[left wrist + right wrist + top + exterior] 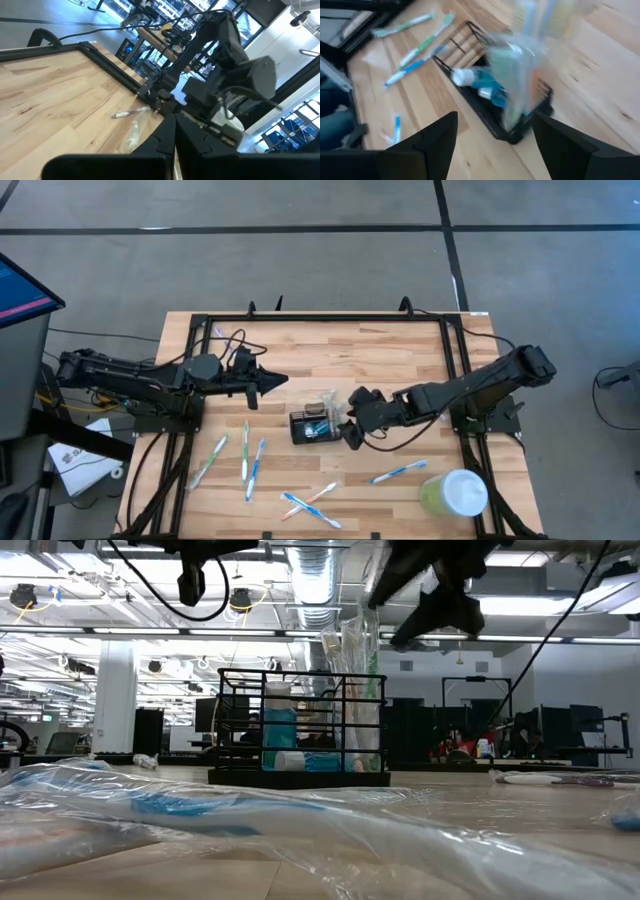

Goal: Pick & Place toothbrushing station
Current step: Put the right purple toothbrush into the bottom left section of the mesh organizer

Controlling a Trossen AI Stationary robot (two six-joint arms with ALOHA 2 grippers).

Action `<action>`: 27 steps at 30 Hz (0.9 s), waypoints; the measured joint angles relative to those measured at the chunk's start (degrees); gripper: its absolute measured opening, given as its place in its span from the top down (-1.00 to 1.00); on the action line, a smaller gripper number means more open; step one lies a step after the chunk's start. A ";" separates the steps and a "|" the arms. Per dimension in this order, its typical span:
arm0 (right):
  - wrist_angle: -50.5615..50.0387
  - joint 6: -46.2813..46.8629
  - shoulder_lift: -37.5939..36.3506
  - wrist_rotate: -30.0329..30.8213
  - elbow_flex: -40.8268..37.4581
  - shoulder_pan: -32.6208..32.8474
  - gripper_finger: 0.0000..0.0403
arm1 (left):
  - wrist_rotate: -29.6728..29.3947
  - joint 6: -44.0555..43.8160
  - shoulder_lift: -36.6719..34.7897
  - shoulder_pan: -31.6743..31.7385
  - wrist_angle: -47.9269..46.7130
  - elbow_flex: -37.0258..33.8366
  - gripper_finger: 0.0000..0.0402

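Table: a pale wooden top is carrying everything, with both arms reaching in from its sides.
Toothbrushing station: it is sitting near the table's middle, its long axis running across, from one arm toward the other.
Right gripper: it is hovering just beside the station's right end, fingers spread and holding nothing; this arm is nearer.
Left gripper: it is waiting closed and empty, up and left of the station.
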 joint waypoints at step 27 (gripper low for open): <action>-46.37 -10.01 -10.04 -6.14 3.33 -6.51 -0.23 | -0.06 2.24 0.00 0.00 -0.03 0.00 1.00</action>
